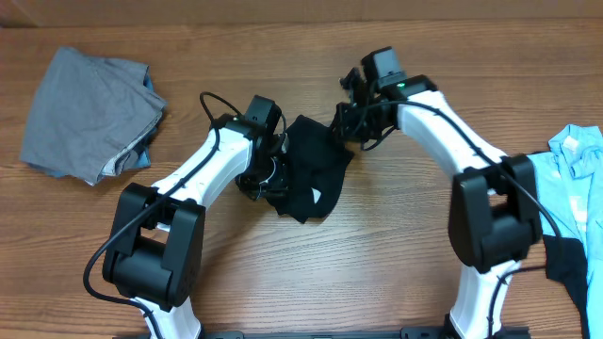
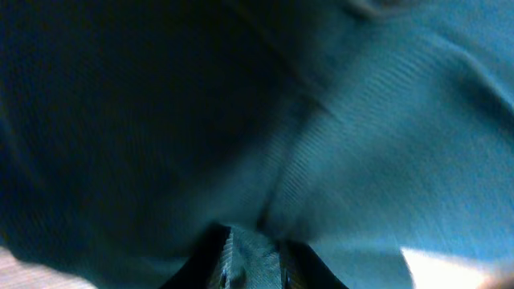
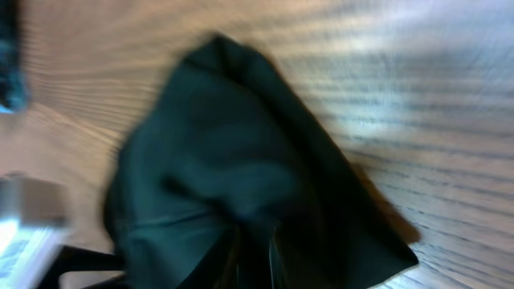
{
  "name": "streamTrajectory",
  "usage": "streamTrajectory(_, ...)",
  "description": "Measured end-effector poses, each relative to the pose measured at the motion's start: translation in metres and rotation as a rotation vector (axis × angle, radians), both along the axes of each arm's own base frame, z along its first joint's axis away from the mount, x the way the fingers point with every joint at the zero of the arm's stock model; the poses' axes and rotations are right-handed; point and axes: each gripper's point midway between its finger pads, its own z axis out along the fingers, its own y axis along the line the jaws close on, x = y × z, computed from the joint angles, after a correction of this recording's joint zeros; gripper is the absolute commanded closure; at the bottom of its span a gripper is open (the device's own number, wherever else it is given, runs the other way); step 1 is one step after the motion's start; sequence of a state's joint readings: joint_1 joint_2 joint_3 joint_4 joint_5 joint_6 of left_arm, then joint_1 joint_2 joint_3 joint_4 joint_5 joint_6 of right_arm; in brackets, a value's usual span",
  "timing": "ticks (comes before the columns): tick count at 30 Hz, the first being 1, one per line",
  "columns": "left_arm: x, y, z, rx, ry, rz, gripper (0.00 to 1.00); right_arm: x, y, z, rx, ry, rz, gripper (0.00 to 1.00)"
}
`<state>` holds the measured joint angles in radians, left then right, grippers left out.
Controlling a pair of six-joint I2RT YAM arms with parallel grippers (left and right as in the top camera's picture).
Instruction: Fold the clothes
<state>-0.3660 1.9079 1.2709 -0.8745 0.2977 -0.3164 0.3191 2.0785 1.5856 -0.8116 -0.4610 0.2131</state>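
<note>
We list: black shirt (image 1: pixel 311 169), centre; grey garment (image 1: pixel 89 111), ten o'clock; light-blue garment (image 1: pixel 577 174), three o'clock; second black garment (image 1: pixel 565 268), four o'clock; brown wood-grain table (image 1: pixel 377 273).

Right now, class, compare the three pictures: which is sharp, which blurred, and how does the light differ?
Overhead view: sharp, evenly lit, the table's wood grain crisp, the black garment nearly featureless. Left wrist view: cloth fills the frame, soft, tinted teal, darker at left. Right wrist view: blurred, grain streaked, the garment's edges soft.
</note>
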Motion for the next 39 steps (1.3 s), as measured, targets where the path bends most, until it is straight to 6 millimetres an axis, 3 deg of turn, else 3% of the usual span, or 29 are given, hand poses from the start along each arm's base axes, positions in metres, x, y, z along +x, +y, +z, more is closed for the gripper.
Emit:
streamTrajectory(5,0.010,0.011,-0.011,0.060,-0.065,0.017,0.76,-0.025,-0.007,-0.057,-0.099,0.190,-0.047,0.91)
streamTrajectory(9,0.036,0.026,-0.011,0.106,-0.166,0.058,0.75,-0.048,-0.017,-0.059,-0.134,0.335,-0.116,0.92)
streamTrajectory(13,0.066,0.066,-0.004,0.155,-0.224,0.164,0.72,-0.080,-0.009,-0.059,-0.191,0.450,-0.128,0.92)
streamTrajectory(17,0.102,0.118,0.029,0.196,-0.276,0.264,0.66,-0.107,0.006,-0.058,-0.273,0.474,-0.085,0.92)
streamTrajectory(21,0.128,0.152,0.087,0.181,-0.333,0.290,0.56,-0.112,0.005,-0.044,-0.337,0.401,-0.076,0.91)
streamTrajectory(25,0.130,0.141,0.131,0.087,-0.349,0.224,0.51,-0.091,-0.003,-0.008,-0.310,0.258,-0.107,0.78)
streamTrajectory(28,0.123,0.119,0.144,0.007,-0.338,0.151,0.46,-0.065,-0.020,0.040,-0.247,0.103,-0.160,0.71)
streamTrajectory(31,0.110,0.103,0.140,-0.023,-0.290,0.101,0.44,-0.053,-0.041,0.068,-0.214,0.029,-0.205,0.70)
streamTrajectory(33,0.103,0.098,0.136,-0.026,-0.265,0.084,0.42,-0.050,-0.046,0.071,-0.198,0.019,-0.195,0.69)
streamTrajectory(36,0.095,0.097,0.122,-0.015,-0.227,0.081,0.36,-0.049,-0.029,0.070,-0.108,0.009,-0.085,0.69)
streamTrajectory(39,0.090,0.104,0.101,0.006,-0.196,0.105,0.34,-0.048,0.004,0.073,0.002,-0.054,0.031,0.74)
